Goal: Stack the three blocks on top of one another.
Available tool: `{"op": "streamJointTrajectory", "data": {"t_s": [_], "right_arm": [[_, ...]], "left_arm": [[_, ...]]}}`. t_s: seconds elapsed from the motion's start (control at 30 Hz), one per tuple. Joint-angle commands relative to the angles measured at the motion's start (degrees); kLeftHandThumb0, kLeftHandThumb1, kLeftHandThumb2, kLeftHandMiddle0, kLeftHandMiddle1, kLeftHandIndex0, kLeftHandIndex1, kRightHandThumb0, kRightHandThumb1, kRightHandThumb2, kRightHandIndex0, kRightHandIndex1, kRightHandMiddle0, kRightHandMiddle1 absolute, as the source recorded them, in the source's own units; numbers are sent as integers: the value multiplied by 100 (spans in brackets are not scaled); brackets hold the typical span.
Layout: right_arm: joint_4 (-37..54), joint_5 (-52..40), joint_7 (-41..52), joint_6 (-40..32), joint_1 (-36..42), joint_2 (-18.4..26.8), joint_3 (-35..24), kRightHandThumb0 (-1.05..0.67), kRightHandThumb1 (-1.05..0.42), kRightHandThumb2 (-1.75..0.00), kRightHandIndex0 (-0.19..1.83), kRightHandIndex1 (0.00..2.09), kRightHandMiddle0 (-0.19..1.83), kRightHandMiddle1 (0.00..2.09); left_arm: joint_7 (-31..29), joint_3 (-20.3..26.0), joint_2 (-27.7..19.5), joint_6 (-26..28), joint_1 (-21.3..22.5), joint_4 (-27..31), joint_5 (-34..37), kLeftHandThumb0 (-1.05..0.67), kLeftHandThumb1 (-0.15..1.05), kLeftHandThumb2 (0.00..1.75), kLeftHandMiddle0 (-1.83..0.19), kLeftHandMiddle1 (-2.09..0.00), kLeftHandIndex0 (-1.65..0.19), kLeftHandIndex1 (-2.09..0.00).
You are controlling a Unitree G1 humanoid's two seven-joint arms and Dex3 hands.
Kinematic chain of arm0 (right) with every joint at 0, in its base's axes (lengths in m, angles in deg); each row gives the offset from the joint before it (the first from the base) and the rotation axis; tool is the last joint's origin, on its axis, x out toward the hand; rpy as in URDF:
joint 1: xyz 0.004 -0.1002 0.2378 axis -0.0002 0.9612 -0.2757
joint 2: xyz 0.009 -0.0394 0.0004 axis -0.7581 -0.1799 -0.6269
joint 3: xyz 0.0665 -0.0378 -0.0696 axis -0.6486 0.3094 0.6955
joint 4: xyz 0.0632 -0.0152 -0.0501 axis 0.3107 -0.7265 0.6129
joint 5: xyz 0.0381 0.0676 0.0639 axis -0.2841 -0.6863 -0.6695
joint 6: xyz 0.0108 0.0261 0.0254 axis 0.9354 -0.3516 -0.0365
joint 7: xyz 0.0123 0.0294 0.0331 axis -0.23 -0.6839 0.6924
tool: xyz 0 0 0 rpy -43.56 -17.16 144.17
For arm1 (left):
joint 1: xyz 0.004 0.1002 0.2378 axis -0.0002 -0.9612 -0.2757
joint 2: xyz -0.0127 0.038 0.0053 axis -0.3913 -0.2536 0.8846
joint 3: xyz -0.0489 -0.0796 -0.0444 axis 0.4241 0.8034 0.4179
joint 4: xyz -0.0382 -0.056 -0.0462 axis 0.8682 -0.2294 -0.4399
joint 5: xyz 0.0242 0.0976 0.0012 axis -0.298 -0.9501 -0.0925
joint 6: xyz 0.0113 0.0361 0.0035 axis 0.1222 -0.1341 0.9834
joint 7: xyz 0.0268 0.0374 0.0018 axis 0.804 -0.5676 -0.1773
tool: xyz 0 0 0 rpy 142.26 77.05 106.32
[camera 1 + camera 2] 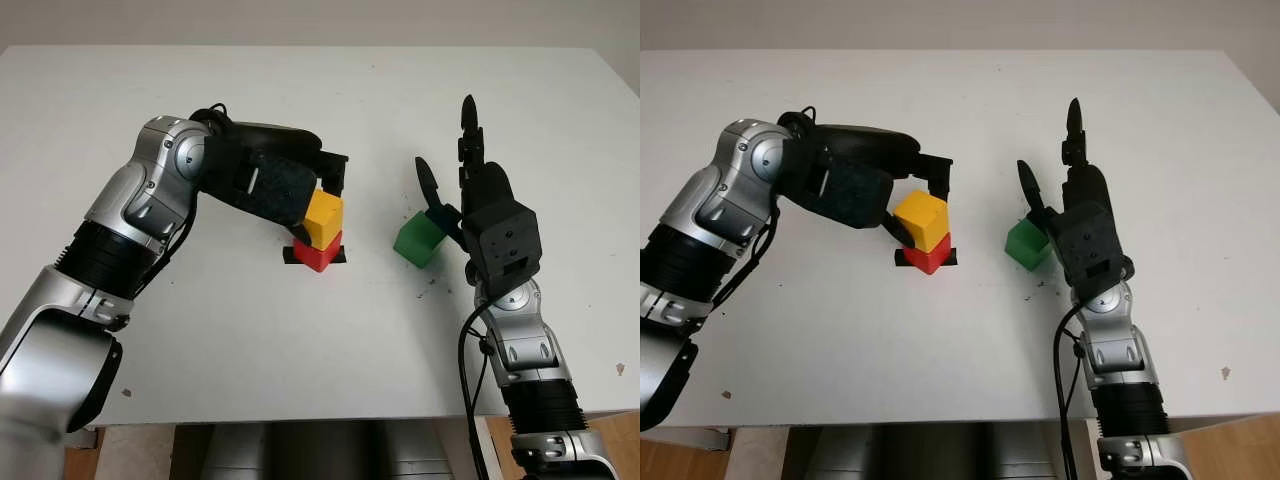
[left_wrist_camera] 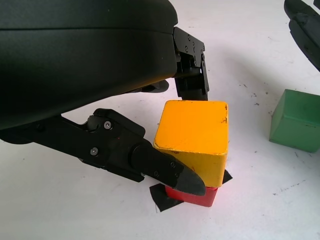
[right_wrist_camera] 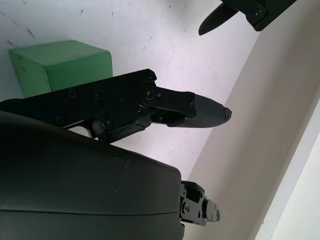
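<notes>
Left wrist view: the scuffed yellow cube [image 2: 192, 135] sits on the smaller red cube [image 2: 192, 196], which stands on a black tape mark [image 2: 161, 197] on the white worktop [image 1: 300, 350]. The left hand [image 1: 300, 190] has its fingers [image 2: 165, 172] pinching the yellow cube. The green cube [image 1: 418, 240] stands apart on the worktop, beside the open right hand [image 1: 470, 200], fingers spread.

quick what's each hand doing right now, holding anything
Left hand: shut on the yellow block, which sits on the red block.
Right hand: open, holding nothing, right beside the green block.
</notes>
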Motion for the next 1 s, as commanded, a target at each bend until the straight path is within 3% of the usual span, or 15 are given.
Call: {"op": "streamJointTrajectory", "data": {"t_s": [0.0,0.17,0.2,0.27,0.5,0.73,0.87,0.97], "right_arm": [[104,7,-19,39,49,6,-22,-58,-105,-54,-15,6,-13,6],[38,-5,-8,112,36,16,-21,-58,-105,-54,-15,6,-13,5],[27,-8,-12,122,34,15,-23,-58,-105,-54,-15,6,-13,6],[17,-9,-20,125,29,10,-25,-57,-105,-54,-14,6,-13,5],[-2,2,-30,126,17,14,-19,-58,-105,-55,-15,6,-13,5],[24,18,-1,107,27,45,-16,-59,-105,-55,-14,6,-13,6],[118,29,65,9,16,86,-19,-59,-105,-55,-15,5,-12,6],[262,53,167,-140,-43,177,-42,-60,-105,-55,-14,6,-11,6]], "left_arm": [[-66,-74,-16,60,-14,53,-29,-48,98,5,-16,-3,-24,-132],[-231,-96,-57,43,3,61,-30,-58,91,5,7,-4,-3,-62],[-256,-90,-55,59,3,69,-27,-58,91,5,13,-5,-4,-38],[-278,-72,-53,66,-5,87,-16,-58,90,5,16,-5,-5,-22],[-405,-66,-158,88,-77,326,-42,-58,88,5,17,-5,0,-11],[-593,161,-399,202,-313,997,210,-69,88,5,19,0,17,-2],[-762,553,-551,808,-504,1551,614,-78,91,6,19,0,19,0],[-757,1291,-710,1578,-845,2028,1294,-88,101,13,19,0,19,0]]}}
